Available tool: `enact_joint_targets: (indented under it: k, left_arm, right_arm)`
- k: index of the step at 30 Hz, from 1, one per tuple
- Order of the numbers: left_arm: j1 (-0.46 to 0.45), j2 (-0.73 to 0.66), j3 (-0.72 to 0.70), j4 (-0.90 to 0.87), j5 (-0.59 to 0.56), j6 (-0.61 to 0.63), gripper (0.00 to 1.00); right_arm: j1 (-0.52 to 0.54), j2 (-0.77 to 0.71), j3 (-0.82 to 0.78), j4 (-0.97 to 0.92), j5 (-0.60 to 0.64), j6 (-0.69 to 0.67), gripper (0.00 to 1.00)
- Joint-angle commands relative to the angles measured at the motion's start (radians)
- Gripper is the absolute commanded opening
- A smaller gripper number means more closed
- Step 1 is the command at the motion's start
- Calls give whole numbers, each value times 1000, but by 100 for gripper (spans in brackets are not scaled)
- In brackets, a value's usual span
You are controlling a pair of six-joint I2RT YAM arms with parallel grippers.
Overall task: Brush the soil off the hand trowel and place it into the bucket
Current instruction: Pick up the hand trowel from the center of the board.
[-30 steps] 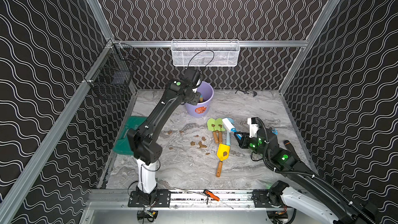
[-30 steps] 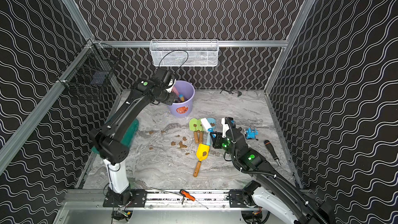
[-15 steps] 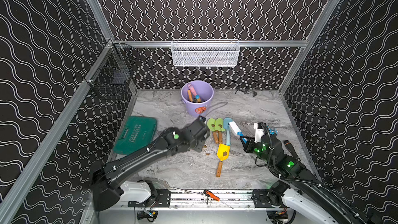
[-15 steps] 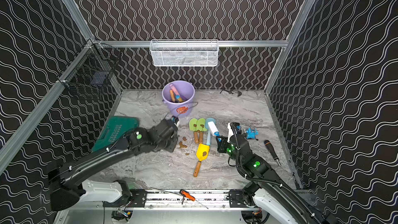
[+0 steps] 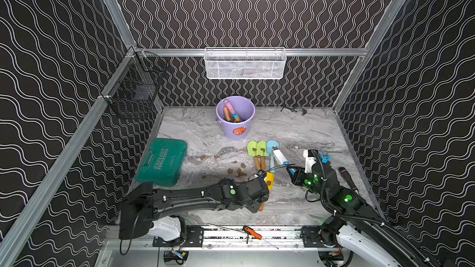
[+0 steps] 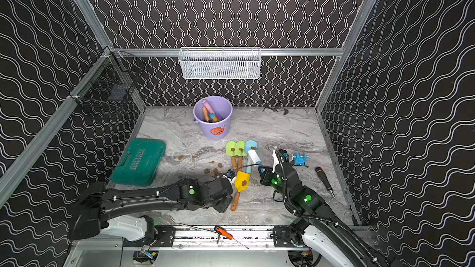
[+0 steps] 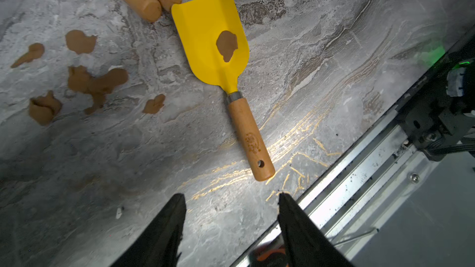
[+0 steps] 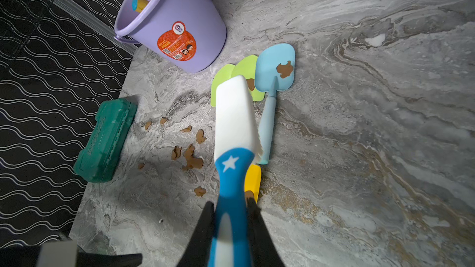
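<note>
Robot-side of the bucket [image 5: 226,129], well apart from it, in a top view: yellow trowel [image 6: 239,179] is lying flat on the marble top [image 6: 282,129], blade pointing toward the bucket.

Left wrist view: left gripper [image 7: 231,196] is hovering just off the handle's end, jaws standing wide, holding nothing. One soil [image 7: 226,45] clump is sitting on the blade. Step judged: picking up the trowel. Next move is calling for centring over the handle, then closing.

Right wrist view: right gripper [image 8: 231,203] is clamping the brush [image 8: 235,114], ready for sweeping.

Glossy yellow trowel [image 7: 227,83] with smooth wooden handle [image 7: 248,137]; matt marbled tabletop [image 7: 334,73].
</note>
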Motion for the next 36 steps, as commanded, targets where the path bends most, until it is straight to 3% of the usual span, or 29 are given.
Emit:
enact_joint_targets:
  k: [1, 17, 30, 36]
  left_arm:
    - [-3, 43, 11, 50, 27, 0, 62]
    - [-2, 254, 38, 151, 56, 6, 60]
    - [0, 350, 55, 132, -3, -19, 47]
    - [17, 337, 23, 173, 13, -26, 32]
  right_arm:
    - [1, -6, -6, -6, 0, 20, 0]
    - [0, 9, -30, 20, -11, 16, 0]
    - [0, -4, -33, 14, 0, 19, 0]
    - [0, -4, -15, 5, 1, 13, 0]
